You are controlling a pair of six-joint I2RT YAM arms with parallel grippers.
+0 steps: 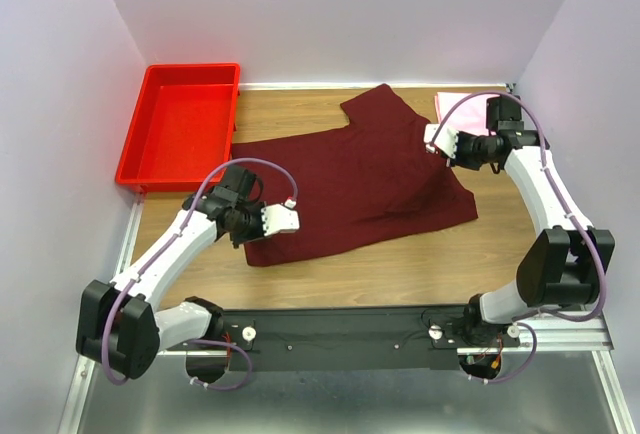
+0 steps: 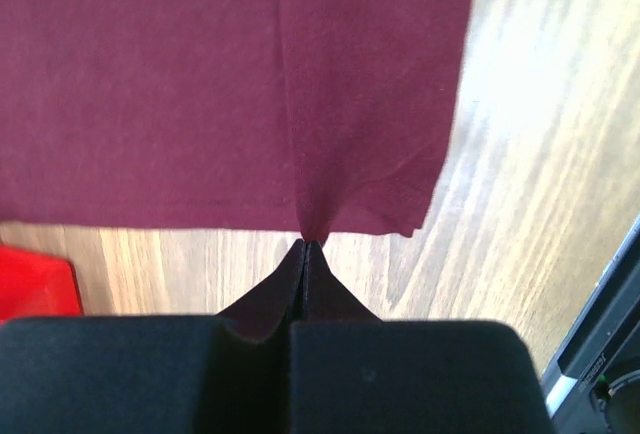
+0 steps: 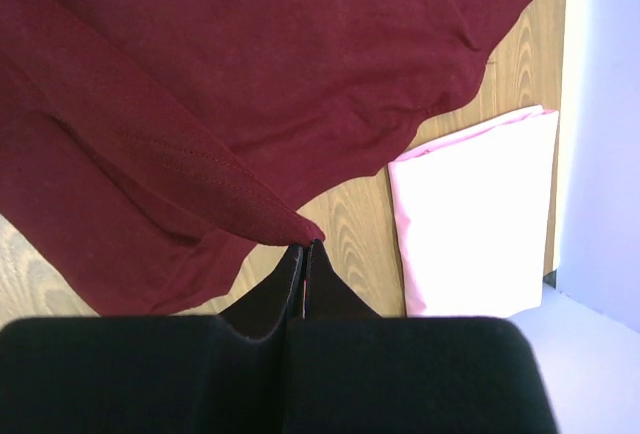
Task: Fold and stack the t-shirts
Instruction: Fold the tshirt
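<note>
Maroon t-shirt [image 1: 360,179] lies mostly flat on the table [image 1: 400,274], stretched between the two grippers, with one sleeve pointing at the far wall. Not fully folded yet. Pink t-shirt [image 1: 455,106] is a neat folded rectangle just beyond the right gripper [image 1: 432,140], in the far right corner.

Left gripper [image 1: 296,217]: jaws closed, pinching the maroon shirt's edge close to a corner. Its wrist view shows the cloth puckering into the tips. Right gripper: also closed, clamped on a stitched hem of the maroon cloth on the opposite side, cloth bunched up to the tips.

My read on the step: first fold of the maroon shirt. Both pinches are on and the fold is under way.

What the next move needs:
- both arms keep moving together and stay low
- carry the pinched edge across the shirt in step
- keep the cloth taut between the tips so it doesn't sag or twist
- let go only once the edges line up

Stacking with the pink one comes later.

Red bin [image 1: 190,70] sits beyond the left gripper, off to its left, and looks out of the fold path.
</note>
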